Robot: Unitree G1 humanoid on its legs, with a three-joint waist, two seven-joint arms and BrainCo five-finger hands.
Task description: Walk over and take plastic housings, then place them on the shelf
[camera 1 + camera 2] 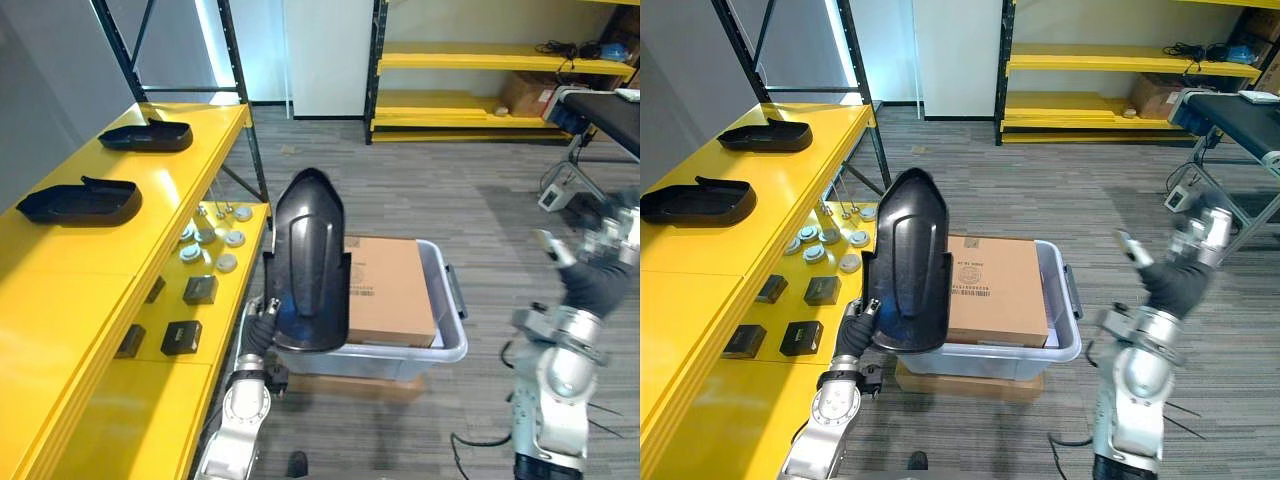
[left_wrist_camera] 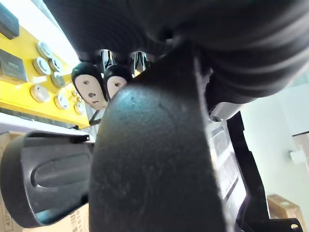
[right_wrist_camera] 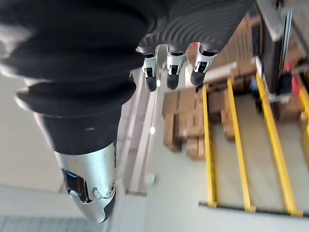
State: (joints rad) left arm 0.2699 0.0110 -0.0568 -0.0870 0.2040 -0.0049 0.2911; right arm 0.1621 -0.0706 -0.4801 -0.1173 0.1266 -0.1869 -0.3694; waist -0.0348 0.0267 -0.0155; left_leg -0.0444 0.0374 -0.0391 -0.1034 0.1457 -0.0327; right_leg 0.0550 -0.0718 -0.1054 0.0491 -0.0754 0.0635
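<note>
My left hand (image 1: 264,322) is shut on the lower edge of a long black plastic housing (image 1: 311,262), holding it upright beside the yellow shelf (image 1: 160,190). In the left wrist view the housing (image 2: 159,164) fills the space past my fingertips (image 2: 87,87). Two more black housings lie on the shelf's top level, one near (image 1: 82,201) and one farther back (image 1: 148,135). My right hand (image 1: 598,240) is raised at the right, away from everything, its fingers (image 3: 169,67) relaxed and holding nothing.
A grey bin (image 1: 452,338) with a cardboard box (image 1: 385,290) stands on the floor just right of the held housing. Small round parts (image 1: 215,240) and black blocks (image 1: 182,336) lie on the lower shelf level. Another yellow rack (image 1: 480,95) stands at the back.
</note>
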